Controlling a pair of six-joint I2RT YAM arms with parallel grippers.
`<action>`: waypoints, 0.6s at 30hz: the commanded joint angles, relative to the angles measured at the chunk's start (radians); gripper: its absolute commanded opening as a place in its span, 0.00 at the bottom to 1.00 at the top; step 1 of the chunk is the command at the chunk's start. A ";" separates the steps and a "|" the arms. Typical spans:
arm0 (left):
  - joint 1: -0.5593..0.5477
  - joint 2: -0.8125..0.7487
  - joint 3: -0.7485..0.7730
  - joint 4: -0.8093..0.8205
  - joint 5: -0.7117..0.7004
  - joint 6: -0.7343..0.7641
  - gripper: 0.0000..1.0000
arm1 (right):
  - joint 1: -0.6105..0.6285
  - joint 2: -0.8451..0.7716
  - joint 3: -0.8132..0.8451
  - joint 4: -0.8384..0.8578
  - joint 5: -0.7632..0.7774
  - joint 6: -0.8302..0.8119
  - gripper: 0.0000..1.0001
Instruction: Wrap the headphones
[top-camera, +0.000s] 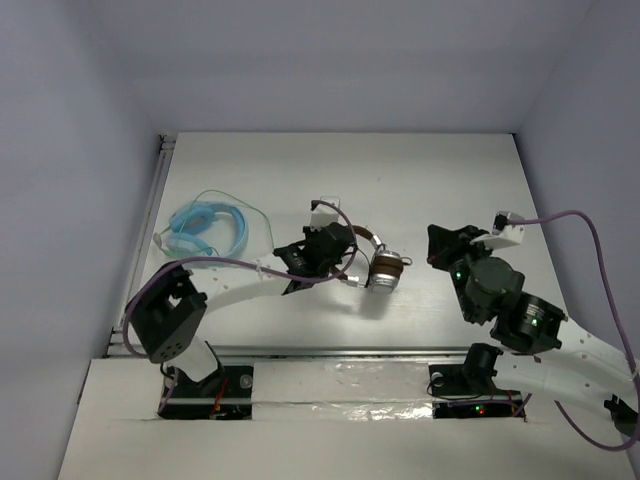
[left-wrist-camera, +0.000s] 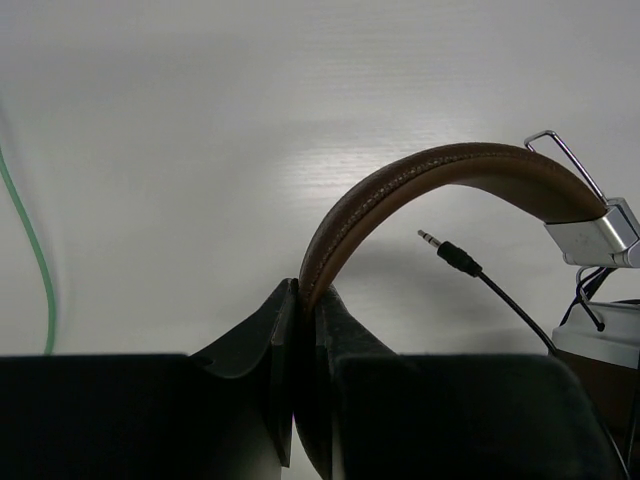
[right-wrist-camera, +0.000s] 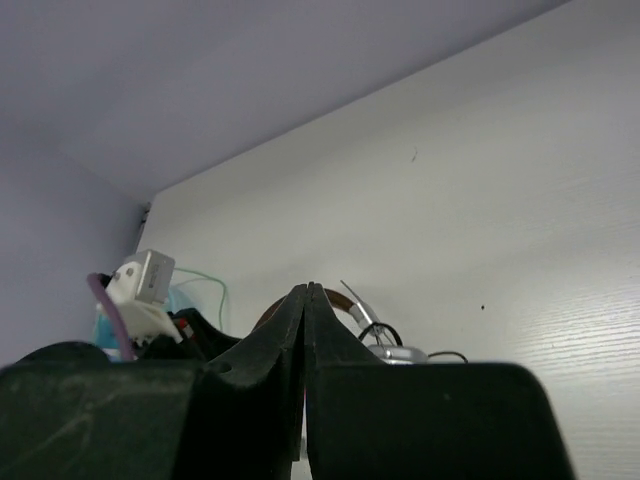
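Currently the left end effector (left-wrist-camera: 297, 288) pinches the headphones (left-wrist-camera: 450, 170) by the headband; the right end effector (right-wrist-camera: 306, 292) is closed, empty. The thin-edged grip could slip, tangling the loose cable (left-wrist-camera: 500, 295).

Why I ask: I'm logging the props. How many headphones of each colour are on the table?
brown-and-silver headphones: 1
light-blue headphones: 1
Total: 2

the headphones (left-wrist-camera: 430, 175) have a brown stitched headband, silver cups and a black cable (left-wrist-camera: 500, 295). left of them lie light-blue headphones (top-camera: 205, 228) with a green cable (left-wrist-camera: 35, 250), on a plain white bench (top-camera: 400, 170).
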 joint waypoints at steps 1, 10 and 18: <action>0.057 0.052 0.037 0.197 0.004 0.046 0.00 | -0.007 -0.040 -0.037 -0.043 0.007 0.021 0.06; 0.117 0.240 0.077 0.318 0.012 0.092 0.00 | -0.007 0.012 -0.088 0.008 -0.073 0.044 0.29; 0.154 0.285 0.075 0.355 0.016 0.075 0.21 | -0.007 0.004 -0.075 0.000 -0.065 0.046 0.74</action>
